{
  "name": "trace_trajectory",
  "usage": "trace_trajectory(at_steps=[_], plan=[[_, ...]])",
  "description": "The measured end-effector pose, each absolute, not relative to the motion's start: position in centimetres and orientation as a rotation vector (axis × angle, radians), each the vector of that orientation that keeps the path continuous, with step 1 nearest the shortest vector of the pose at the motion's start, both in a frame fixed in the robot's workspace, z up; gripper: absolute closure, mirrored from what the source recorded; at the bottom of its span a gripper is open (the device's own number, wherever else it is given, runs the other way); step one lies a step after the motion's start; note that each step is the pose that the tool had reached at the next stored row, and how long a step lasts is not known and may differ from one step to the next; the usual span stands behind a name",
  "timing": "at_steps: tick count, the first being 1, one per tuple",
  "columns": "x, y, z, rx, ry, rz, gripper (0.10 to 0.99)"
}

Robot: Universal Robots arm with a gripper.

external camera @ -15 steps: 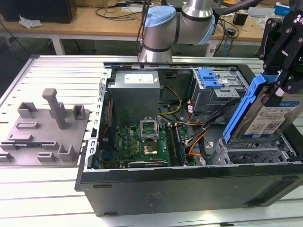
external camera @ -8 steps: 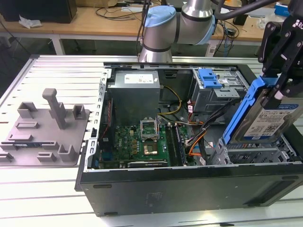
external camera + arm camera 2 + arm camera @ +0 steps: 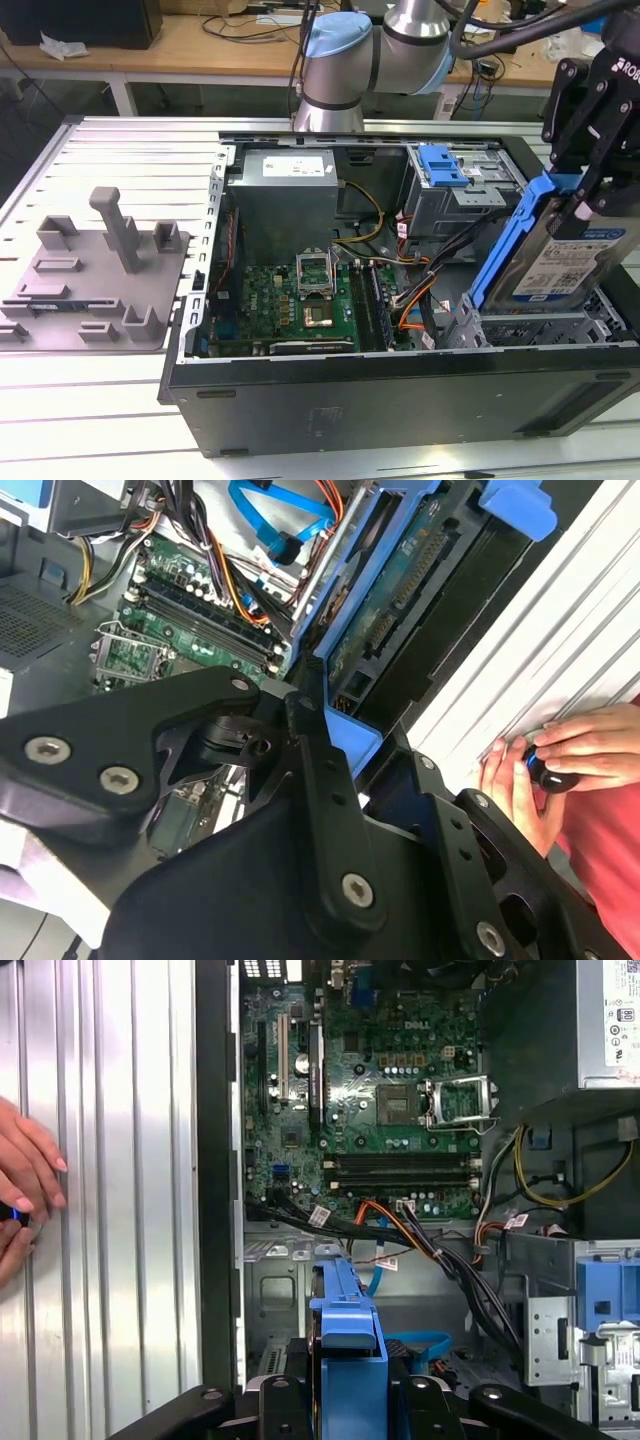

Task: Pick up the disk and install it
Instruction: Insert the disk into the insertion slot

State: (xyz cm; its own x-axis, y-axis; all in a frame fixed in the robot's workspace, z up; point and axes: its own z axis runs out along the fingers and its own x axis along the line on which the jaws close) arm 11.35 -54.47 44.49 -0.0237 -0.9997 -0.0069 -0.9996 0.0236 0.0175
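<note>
The disk is a silver hard drive with a white-and-blue label in a blue carrier bracket. It hangs tilted, on edge, over the drive cage at the exterior view's right end of the open computer case. My black gripper is half open around the disk's upper end. In the first wrist view the blue carrier runs out from between the gripper's fingers above the case floor. The second wrist view shows the disk's circuit-board side beyond the gripper.
Inside the case lie a green motherboard, a grey power-supply box, loose cables and a small blue latch piece. A grey fixture sits on the slatted table. A person's hands rest on the table beside the case.
</note>
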Motion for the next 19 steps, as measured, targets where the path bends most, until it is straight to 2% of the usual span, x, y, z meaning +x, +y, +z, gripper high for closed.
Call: trace_trajectory(at_steps=[19], plan=[[11.4, -54.9, 40.9, 2.190, -2.242, -0.027, 0.718]])
